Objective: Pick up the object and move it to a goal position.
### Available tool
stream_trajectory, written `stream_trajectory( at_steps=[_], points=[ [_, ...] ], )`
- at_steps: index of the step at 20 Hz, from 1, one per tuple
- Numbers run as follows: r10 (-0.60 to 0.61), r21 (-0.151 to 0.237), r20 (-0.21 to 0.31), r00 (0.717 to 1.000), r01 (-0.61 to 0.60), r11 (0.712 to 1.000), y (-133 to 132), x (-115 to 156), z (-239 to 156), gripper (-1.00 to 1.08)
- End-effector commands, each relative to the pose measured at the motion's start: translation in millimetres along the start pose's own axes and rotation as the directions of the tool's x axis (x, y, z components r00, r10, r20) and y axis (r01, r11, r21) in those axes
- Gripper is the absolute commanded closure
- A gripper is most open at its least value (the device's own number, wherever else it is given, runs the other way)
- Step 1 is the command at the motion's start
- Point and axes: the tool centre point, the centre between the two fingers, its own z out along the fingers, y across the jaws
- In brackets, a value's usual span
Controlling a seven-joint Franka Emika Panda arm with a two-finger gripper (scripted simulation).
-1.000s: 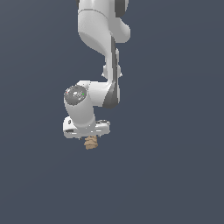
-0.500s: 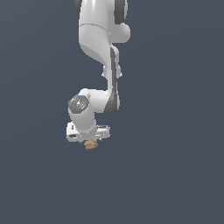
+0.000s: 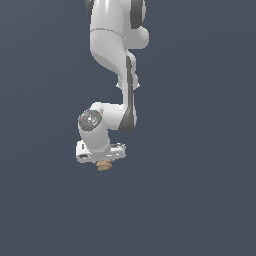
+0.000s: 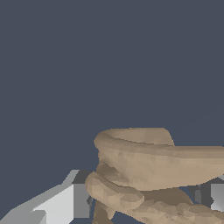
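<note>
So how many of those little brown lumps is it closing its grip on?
1. The tan-brown ridged block sits under the white end effector, between its fingers; the wrist view shows it close up. None other shows, though the arm could hide one.

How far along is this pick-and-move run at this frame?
Reach looks done: the small tan-brown ridged block sits under the white end effector, and the wrist view shows it between the fingers. In hand: closing the grip on it. Left: reaching the goal, which no view shows, so the remaining travel cannot be judged.
</note>
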Motion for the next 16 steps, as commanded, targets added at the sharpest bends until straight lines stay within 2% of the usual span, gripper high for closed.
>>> stream_trajectory(
  at_steps=[1, 9, 16],
  points=[
    [0.000, 0.000, 0.000, 1.000, 0.000, 1.000, 0.0, 0.0, 0.2, 1.08],
    [-0.001, 0.000, 0.000, 1.000, 0.001, 1.000, 5.0, 2.3, -1.4, 1.08],
    [-0.001, 0.000, 0.000, 1.000, 0.001, 1.000, 28.9, 12.2, -8.0, 1.08]
  ],
)
